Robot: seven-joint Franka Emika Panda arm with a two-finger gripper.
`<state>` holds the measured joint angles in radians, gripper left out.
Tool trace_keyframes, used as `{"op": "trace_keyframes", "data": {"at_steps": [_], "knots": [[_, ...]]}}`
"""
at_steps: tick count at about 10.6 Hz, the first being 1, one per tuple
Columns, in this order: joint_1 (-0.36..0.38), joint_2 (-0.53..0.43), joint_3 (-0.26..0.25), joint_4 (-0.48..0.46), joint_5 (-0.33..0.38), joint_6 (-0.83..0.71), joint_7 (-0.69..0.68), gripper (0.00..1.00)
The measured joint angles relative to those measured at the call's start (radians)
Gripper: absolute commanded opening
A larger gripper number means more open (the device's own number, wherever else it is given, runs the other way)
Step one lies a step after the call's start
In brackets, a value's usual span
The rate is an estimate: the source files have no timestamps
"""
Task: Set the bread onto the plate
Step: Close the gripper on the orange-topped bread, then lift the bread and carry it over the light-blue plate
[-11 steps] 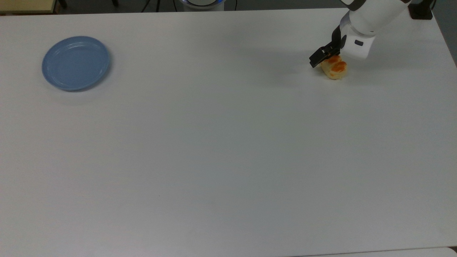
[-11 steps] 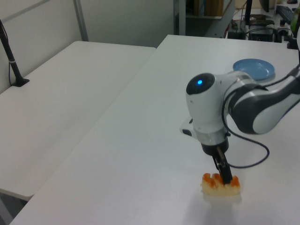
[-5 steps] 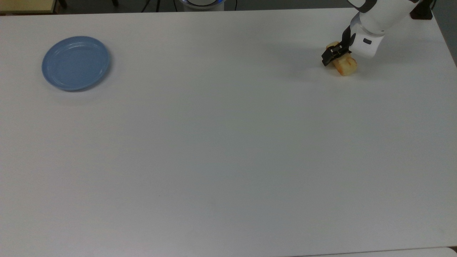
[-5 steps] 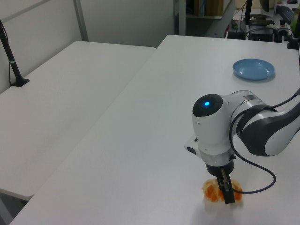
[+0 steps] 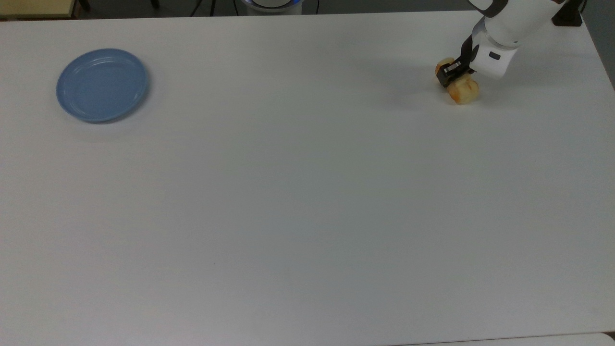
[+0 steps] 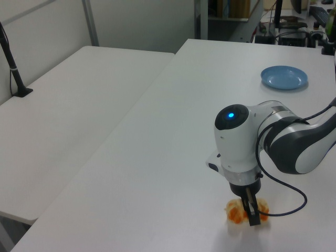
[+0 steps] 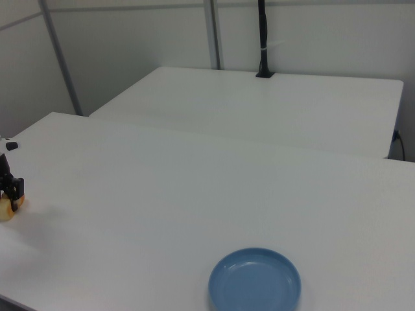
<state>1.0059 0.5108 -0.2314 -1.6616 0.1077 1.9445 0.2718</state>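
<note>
A black two-finger pincer on a white robot arm is lowered onto the bread, a small pale-yellow roll with orange-brown glazed ridges, and its fingers appear drawn in across the middle of the roll, so it looks clamped on it, though the contact points themselves are hard to make out. In the left view the pincer points straight down from the arm's wrist, with the bread bulging out on either side of the dark fingers and seemingly resting on the white table. The step in hand is judged to be the grasp at the pick-up spot; lifting has not begun. The next move calls for raising the roll clear of the table and carrying it the long way across to the plate, a round light-blue dish with a ridged rim that lies well apart from the bread, toward the top view's left. In the right view the plate sits near the bottom edge, while the pincer and the bread are at the right view's far left, partly cut off. The arm's upper part is cut off by the top view's edge.
</note>
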Motion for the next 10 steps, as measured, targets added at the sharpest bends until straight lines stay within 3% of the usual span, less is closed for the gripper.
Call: {"op": "trace_keyframes", "data": {"at_steps": [4, 6, 8, 10], "knots": [[-0.005, -0.005, -0.009, 0.01, 0.0, -0.006, 0.0, 0.28], [-0.04, -0.056, -0.042, 0.034, 0.0, -0.088, -0.038, 0.29], [-0.143, -0.166, -0.109, 0.048, -0.002, -0.207, -0.161, 0.31], [-0.256, -0.239, -0.244, 0.043, -0.005, -0.288, -0.378, 0.32]]}}
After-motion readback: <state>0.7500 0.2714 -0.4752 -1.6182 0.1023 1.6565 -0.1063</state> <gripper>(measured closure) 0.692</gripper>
